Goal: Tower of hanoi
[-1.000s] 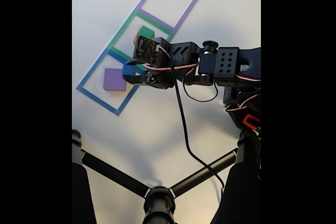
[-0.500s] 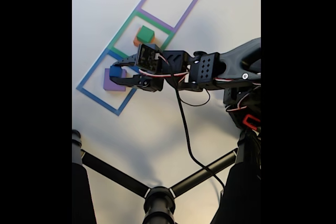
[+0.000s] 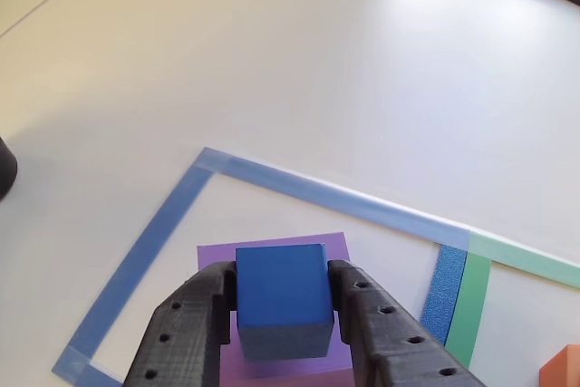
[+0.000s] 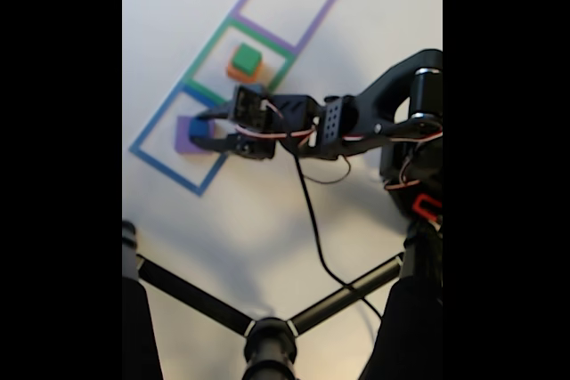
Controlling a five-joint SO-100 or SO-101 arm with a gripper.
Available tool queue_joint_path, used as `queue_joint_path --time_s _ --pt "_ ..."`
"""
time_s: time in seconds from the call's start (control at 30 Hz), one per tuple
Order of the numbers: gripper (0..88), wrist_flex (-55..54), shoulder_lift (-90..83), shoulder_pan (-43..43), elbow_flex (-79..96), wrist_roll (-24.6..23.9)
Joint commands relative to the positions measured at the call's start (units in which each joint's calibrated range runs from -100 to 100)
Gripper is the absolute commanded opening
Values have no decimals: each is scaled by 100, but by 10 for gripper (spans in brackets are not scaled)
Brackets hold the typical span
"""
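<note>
Hand (image 3: 282,314) of the arm is clamped on a blue cube (image 3: 282,296), one black finger (image 3: 186,333) pressed against each side face. Cube sits over a flat purple square block (image 3: 335,246), which lies inside the blue taped square (image 3: 145,256) on the white tabletop (image 3: 272,61); whether the cube's underside touches the purple block cannot be told from the other view.

Fixed view confirms the position: the hand (image 4: 203,129) reaches to the left of the picture, with the blue cube (image 4: 199,127) over the purple block (image 4: 183,136) within the blue square outline (image 4: 147,135).

Adjoining that outline is a green taped square (image 4: 214,46) containing a green cube (image 4: 247,59) stacked on an orange block (image 4: 235,71). A purple taped square (image 4: 312,15) follows at the upper end of the row.

A black cable (image 4: 312,220) trails from the arm across the tabletop. Black tripod legs (image 4: 191,295) cross the bottom of the fixed view.
</note>
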Motion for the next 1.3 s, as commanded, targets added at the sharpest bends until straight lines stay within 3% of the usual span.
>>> queue_joint_path --time_s 0.0,0.6,0.9,1.1,1.27 --pt "49 -264 108 97 -303 94" --pt "64 -790 941 158 -630 94" --pt "229 -806 997 181 -658 94" --pt "254 -620 701 181 -685 94" --pt "266 214 -165 143 -694 94"
